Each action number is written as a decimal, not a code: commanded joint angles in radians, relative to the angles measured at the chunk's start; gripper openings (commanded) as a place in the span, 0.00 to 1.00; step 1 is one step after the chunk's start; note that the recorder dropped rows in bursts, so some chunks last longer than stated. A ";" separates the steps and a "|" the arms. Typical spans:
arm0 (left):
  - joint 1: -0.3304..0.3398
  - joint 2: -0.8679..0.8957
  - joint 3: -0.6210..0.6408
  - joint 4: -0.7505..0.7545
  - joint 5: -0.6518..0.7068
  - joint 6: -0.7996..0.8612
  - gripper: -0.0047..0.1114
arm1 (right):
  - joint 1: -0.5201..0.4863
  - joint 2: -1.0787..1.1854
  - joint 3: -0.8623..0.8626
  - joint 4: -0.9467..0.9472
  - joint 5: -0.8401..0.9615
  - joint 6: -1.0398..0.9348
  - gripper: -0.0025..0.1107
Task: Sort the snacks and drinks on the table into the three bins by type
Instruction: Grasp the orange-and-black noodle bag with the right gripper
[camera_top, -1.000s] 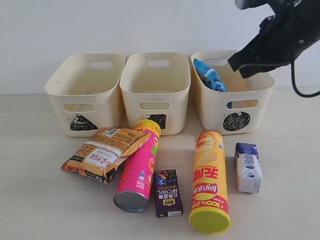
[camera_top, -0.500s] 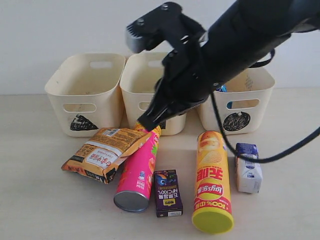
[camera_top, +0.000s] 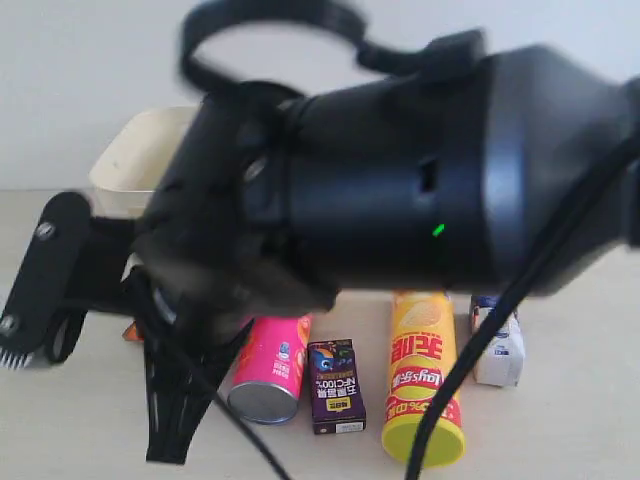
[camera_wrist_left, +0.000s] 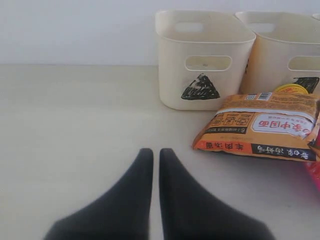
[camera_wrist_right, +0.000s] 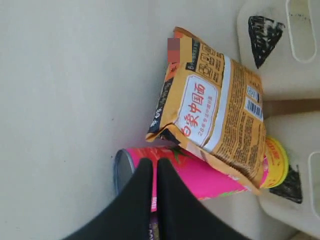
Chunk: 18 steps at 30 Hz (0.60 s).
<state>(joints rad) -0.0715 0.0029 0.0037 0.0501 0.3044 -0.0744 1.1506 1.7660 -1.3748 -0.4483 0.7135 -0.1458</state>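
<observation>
The left pincer (camera_wrist_left: 155, 152) hangs low over the bare table (camera_wrist_left: 65, 125), its two fingers pressed together with nothing between them. Ahead of it stands the triangle bin (camera_wrist_left: 172, 75), and next to that the square bin (camera_wrist_left: 272, 60). The right pincer (camera_wrist_right: 154, 162) is also closed and empty, with its tips over the pink tube (camera_wrist_right: 200, 175), close to the metal end. Just beyond the tips lies the bag (camera_wrist_right: 215, 105), flat on the table, with one long edge resting on the tube. The bag looks light, soft and crinkly, and what is inside probably breaks easily, so I would take it by a sealed end or a corner and not squeeze the middle. The tube looks stiff and light but smooth and round, so it may roll or slip. A grip across the middle of its body seems safest. Because the bag leans on the tube, lifting the tube first would probably drag the bag along, so the bag should go first. Further on from the right pincer lie the purple carton (camera_top: 335, 385), then the yellow tube (camera_top: 422, 380), then the white pack (camera_top: 497, 348), each apart from the next. The big arm (camera_top: 420, 170) hides most of the bins in the exterior view, and I cannot see what is in them.
</observation>
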 joint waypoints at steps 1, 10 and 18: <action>0.001 -0.003 -0.004 -0.004 -0.008 -0.007 0.07 | 0.113 0.092 -0.036 -0.262 0.127 0.081 0.02; 0.001 -0.003 -0.004 -0.004 -0.008 -0.007 0.07 | 0.144 0.231 -0.047 -0.489 0.114 0.196 0.27; 0.001 -0.003 -0.004 -0.004 -0.008 -0.007 0.07 | 0.109 0.291 -0.047 -0.651 -0.003 0.342 0.73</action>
<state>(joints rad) -0.0715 0.0029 0.0037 0.0501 0.3044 -0.0744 1.2916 2.0374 -1.4153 -1.0382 0.7214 0.1309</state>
